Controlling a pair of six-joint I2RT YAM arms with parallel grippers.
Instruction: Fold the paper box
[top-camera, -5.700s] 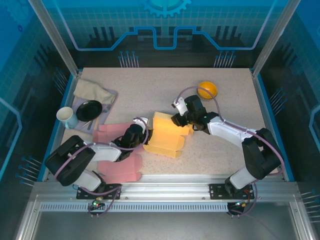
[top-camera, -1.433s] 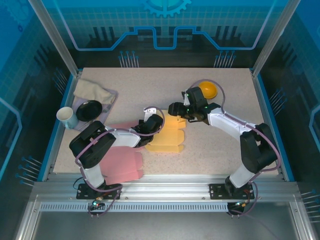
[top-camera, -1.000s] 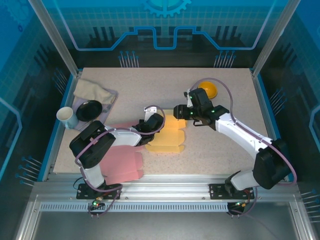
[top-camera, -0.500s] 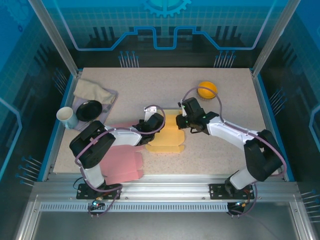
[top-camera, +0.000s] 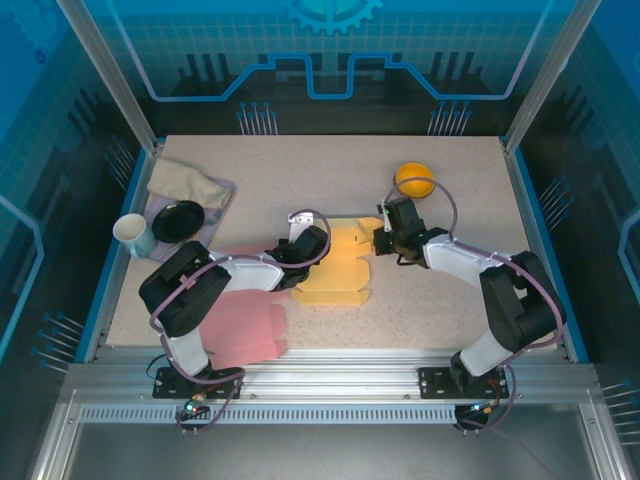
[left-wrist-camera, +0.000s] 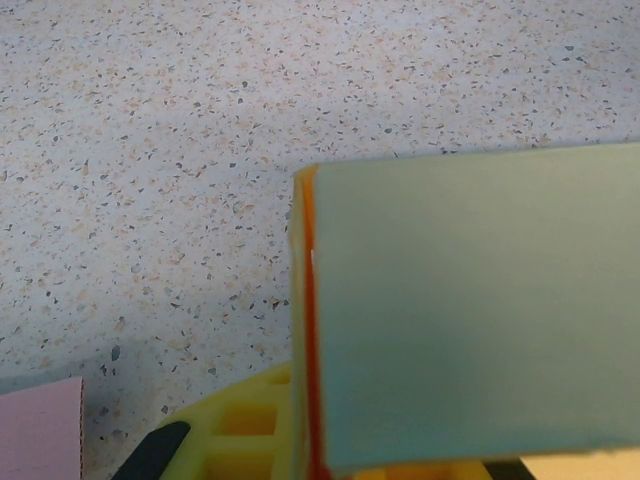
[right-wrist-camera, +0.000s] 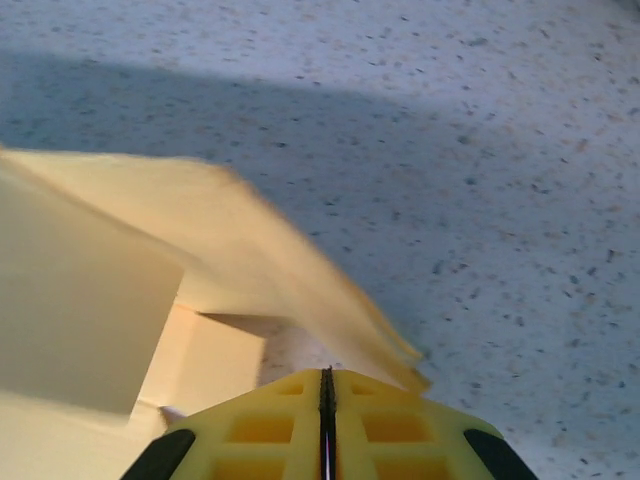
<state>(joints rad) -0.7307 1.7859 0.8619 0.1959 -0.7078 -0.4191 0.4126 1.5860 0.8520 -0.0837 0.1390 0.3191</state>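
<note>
Partly folded, box between end effectors

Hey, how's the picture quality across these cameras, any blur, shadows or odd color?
Right wrist view: the paper box flap is smeared soft, and a broad shadow crosses the table. Left wrist view: the box's panel is close to the lens, defocused and greyish-green in shade, while the speckled tabletop is sharp. Top external view: evenly lit, crisp, blue-tinted surround.

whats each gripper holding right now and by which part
Left gripper pinches the yellow paper box by its left-side panel. Right gripper is shut at the far right flap; a hold cannot be told.
</note>
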